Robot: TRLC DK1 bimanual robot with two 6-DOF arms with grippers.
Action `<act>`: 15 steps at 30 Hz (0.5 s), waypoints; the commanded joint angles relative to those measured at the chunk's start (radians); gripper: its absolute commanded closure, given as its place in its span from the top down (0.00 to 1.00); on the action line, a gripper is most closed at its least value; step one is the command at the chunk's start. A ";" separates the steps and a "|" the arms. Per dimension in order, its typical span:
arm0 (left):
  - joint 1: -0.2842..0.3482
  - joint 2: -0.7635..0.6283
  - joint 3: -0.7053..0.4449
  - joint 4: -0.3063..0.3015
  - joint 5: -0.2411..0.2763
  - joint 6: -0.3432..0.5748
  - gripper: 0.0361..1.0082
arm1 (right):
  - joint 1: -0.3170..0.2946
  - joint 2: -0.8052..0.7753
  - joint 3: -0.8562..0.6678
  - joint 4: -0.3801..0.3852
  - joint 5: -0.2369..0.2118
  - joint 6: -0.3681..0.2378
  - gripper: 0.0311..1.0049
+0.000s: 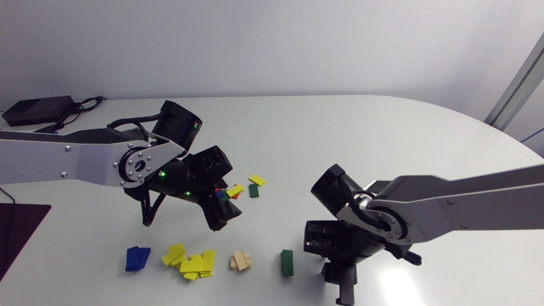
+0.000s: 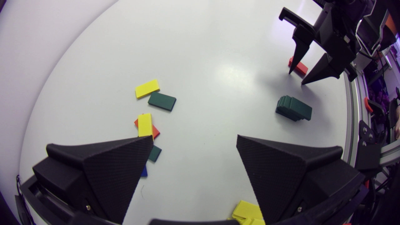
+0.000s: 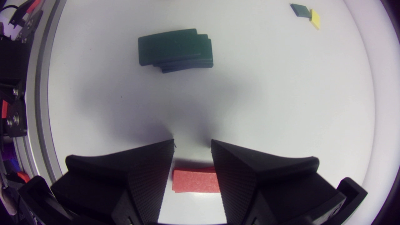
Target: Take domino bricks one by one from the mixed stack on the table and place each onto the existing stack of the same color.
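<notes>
The mixed bricks (image 1: 231,192) lie mid-table, with a loose yellow brick (image 1: 256,180) and a green brick (image 1: 253,190) beside them. My left gripper (image 2: 193,147) hangs open just above them, nothing between its fingers. Along the front stand the blue stack (image 1: 137,258), yellow stack (image 1: 191,261), wooden stack (image 1: 241,260) and green stack (image 1: 287,262). My right gripper (image 3: 192,143) is down at the table to the right of the green stack (image 3: 175,50), shut on a red brick (image 3: 193,181) lying flat. The head view hides that brick under the right gripper (image 1: 342,282).
A black box with cables (image 1: 38,109) sits at the back left corner. A dark mat (image 1: 17,229) lies at the left edge. The table's front edge is close behind the right gripper.
</notes>
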 commanded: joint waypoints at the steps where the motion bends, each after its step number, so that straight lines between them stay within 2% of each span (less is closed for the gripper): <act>1: -0.007 -0.017 -0.020 0.004 -0.008 -0.021 0.94 | -0.017 0.007 -0.009 -0.003 0.005 -0.009 0.40; 15: -0.011 -0.013 -0.017 0.004 -0.010 -0.021 0.94 | -0.034 -0.026 -0.026 -0.029 0.005 -0.018 0.40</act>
